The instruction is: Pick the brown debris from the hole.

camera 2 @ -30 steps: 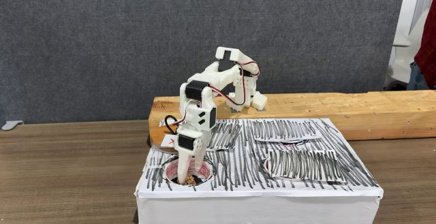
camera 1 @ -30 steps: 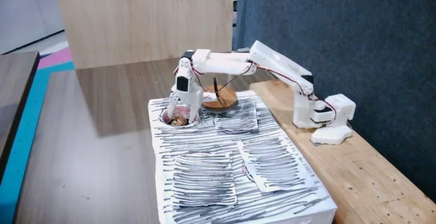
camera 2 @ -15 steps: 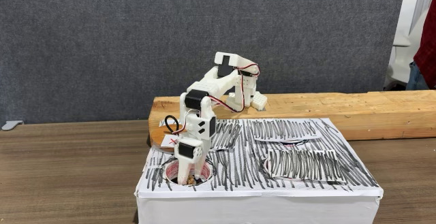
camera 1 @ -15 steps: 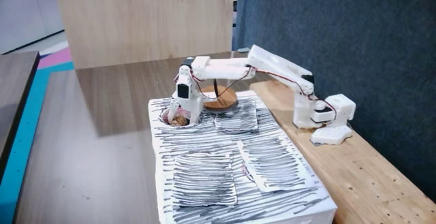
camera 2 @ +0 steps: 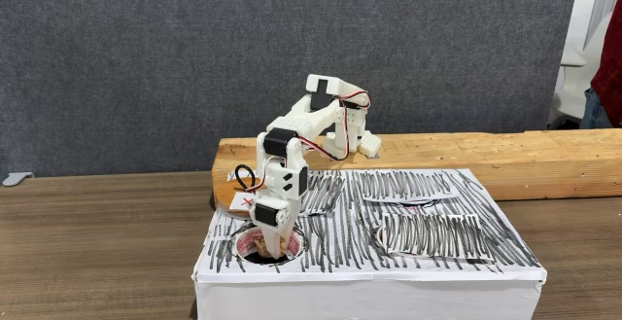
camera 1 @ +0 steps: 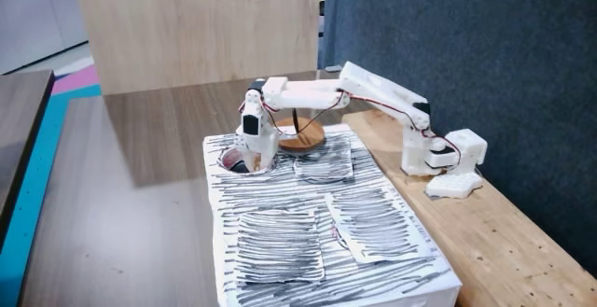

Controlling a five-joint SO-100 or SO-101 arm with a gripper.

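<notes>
The hole point(camera 2: 255, 256) is a round dark opening with a pale rim at the near left corner of the black-and-white striped box top point(camera 2: 428, 257). My white gripper point(camera 2: 268, 246) points down into it, and a tan-brown lump, the brown debris point(camera 2: 265, 243), sits between the fingertips just at the rim. The gripper is shut on it. In the other fixed view, the gripper point(camera 1: 250, 155) stands over the hole point(camera 1: 233, 165), whose inside looks dark.
A round wooden dish point(camera 1: 300, 140) lies on the box just behind the gripper. The arm's base point(camera 1: 434, 153) stands on a long wooden beam point(camera 2: 466, 150) behind the box. A person's sleeve point(camera 2: 604, 91) is at the right edge.
The gripper dipped into the hole and closed on the brown debris; the hole, which showed brown clumps a second ago, now looks dark.
</notes>
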